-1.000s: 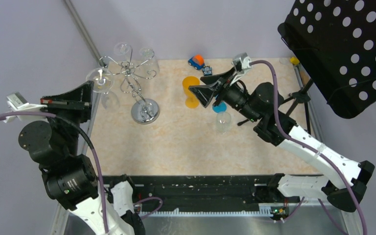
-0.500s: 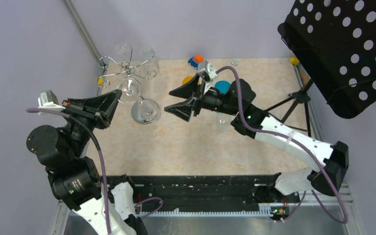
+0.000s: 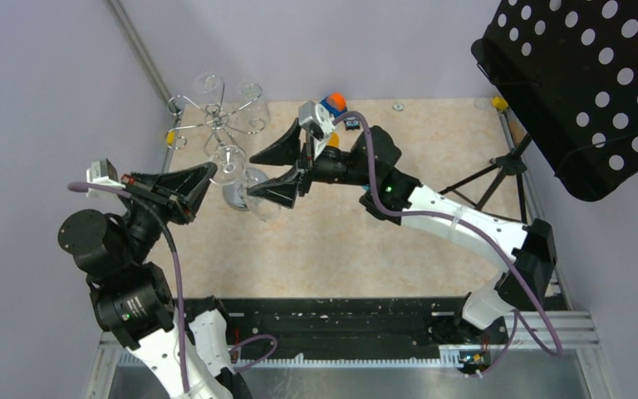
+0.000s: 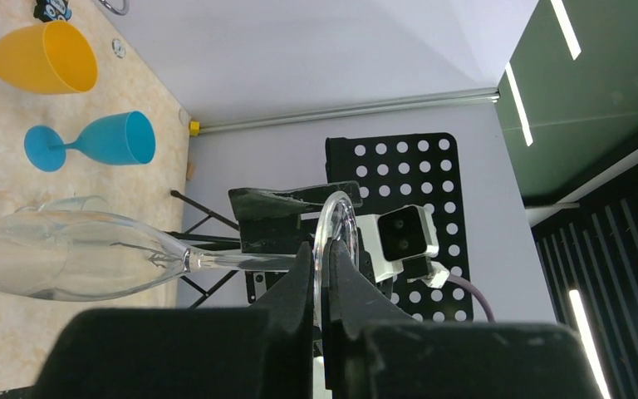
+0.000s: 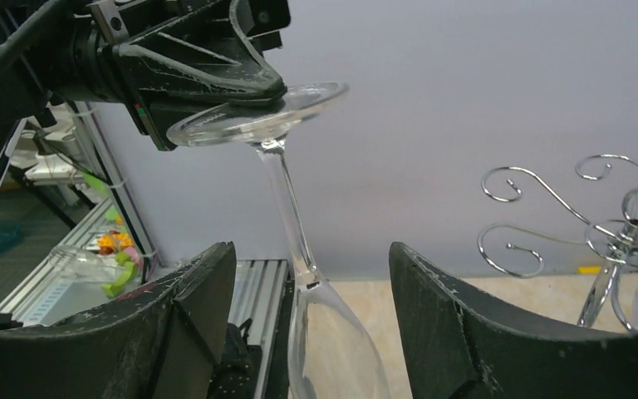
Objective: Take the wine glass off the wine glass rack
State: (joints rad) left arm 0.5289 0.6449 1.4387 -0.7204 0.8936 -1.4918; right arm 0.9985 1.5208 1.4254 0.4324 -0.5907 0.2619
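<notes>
The clear wine glass (image 3: 229, 160) hangs foot-up, away from the chrome wine glass rack (image 3: 216, 125). My left gripper (image 3: 208, 174) is shut on the edge of its round foot, seen close in the left wrist view (image 4: 336, 241), where the left gripper (image 4: 322, 249) pinches it. The stem (image 5: 287, 208) runs down to the bowl (image 5: 332, 349). My right gripper (image 3: 249, 175) is open, its fingers either side of the bowl without touching it; in its own view the right gripper (image 5: 311, 324) straddles the bowl. Two more clear glasses hang on the rack's far hooks.
The rack's mirrored base (image 3: 234, 199) stands just beside the held glass. An orange goblet (image 4: 41, 58) and a blue goblet (image 4: 104, 140) stand on the table behind. A toy car (image 3: 333, 103) sits at the back. A black perforated stand (image 3: 581, 83) overhangs the right side.
My left gripper has carried the glass off the rack's left hook, rightward and nearer. My right arm has swung left, and its open fingers now flank the bowl.
</notes>
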